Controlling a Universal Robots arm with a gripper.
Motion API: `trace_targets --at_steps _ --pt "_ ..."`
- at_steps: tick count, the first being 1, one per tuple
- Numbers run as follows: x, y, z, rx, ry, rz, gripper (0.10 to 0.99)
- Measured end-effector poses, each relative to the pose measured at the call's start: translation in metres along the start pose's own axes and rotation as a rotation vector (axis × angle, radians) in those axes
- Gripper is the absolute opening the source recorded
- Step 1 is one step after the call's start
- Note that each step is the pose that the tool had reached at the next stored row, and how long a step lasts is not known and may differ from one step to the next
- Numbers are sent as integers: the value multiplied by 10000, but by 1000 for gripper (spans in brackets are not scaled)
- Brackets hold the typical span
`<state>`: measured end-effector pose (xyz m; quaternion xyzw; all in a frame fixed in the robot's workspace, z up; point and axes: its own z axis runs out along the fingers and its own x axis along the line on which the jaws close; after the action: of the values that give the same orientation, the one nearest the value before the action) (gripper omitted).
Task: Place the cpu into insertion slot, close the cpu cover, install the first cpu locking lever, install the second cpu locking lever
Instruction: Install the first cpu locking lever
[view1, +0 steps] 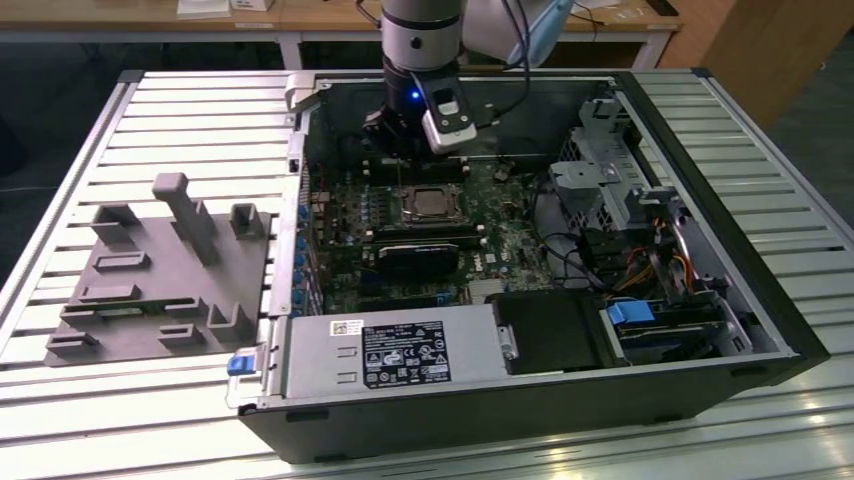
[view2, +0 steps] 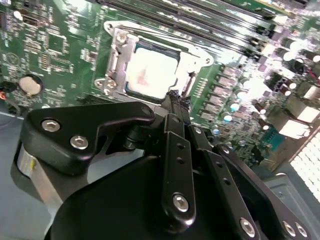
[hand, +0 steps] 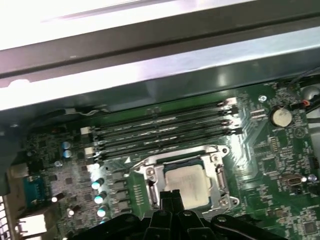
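Nearest in the exterior view, well to the near side of the insertion slot (view1: 404, 190), a silver power supply (view1: 387, 355) lies along the near wall of the open computer case (view1: 534, 425). Outside the case, well apart from the slot toward the exterior view's left, a grey fixture block (view1: 160, 270) rests on the slatted table (view1: 747, 440). Closer to the slot on its near side sits a black heatsink block (view1: 416, 255), then the long memory slots (view1: 424, 232) just beside the slot. The cpu (view1: 431, 204) lies flat inside the slot, its pale metal top showing through the window of the cpu cover (view2: 115, 57), which lies down flat around it. At the slot's far edge the gripper (view2: 174, 96) hangs from the arm, fingers pressed together with nothing visible between them, tips in the air a little above the cover.
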<state>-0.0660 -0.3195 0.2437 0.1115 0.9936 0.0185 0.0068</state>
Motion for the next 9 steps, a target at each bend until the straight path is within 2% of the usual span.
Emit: trace_targets --at_steps 9 --pt "217 -49 -4 -21 -87 -3 102"
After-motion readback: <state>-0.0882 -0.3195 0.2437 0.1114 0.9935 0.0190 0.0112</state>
